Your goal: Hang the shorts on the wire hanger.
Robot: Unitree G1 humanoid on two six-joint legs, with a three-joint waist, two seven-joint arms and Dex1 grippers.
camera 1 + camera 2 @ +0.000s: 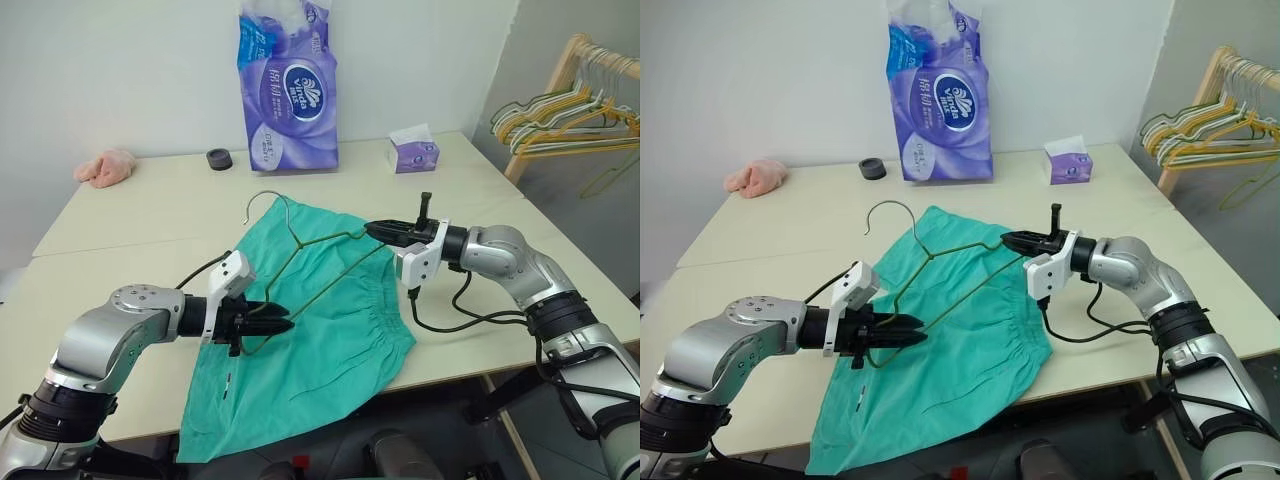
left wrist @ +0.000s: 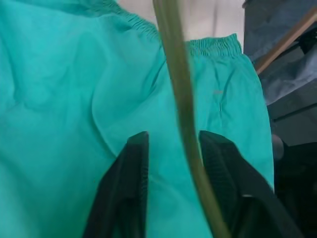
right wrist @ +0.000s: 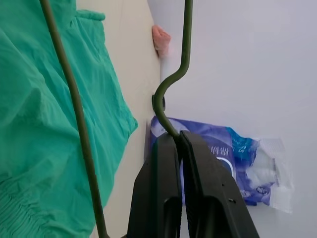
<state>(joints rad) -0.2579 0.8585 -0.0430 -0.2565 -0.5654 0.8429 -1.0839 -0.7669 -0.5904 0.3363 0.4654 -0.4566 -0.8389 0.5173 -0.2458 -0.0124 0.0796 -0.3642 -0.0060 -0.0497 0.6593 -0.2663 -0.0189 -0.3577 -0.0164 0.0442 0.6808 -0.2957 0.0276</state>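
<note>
Right fingers [image 1: 385, 231] pinch the thin dark wire hanger [image 1: 322, 258]; left fingers [image 1: 272, 323] straddle its lower wire, narrowed, and should clamp before threading the teal fabric shorts [image 1: 330, 340].

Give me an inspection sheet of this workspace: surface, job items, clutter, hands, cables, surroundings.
Surface: cream table, against a white wall.
Job's things: teal shorts lie spread flat, one end hanging over the near edge; wire hanger held above them, not yet threaded through.
Clutter: purple tissue pack, small tissue box, black round object, pink cloth lump, all along the far side.
Hands: right hand shut on the hanger's wire; left hand has its fingers either side of the hanger's lower wire, grip not certain.
Cables: black cable loops under the right arm.
Surroundings: wooden rack with coloured hangers to the right.
</note>
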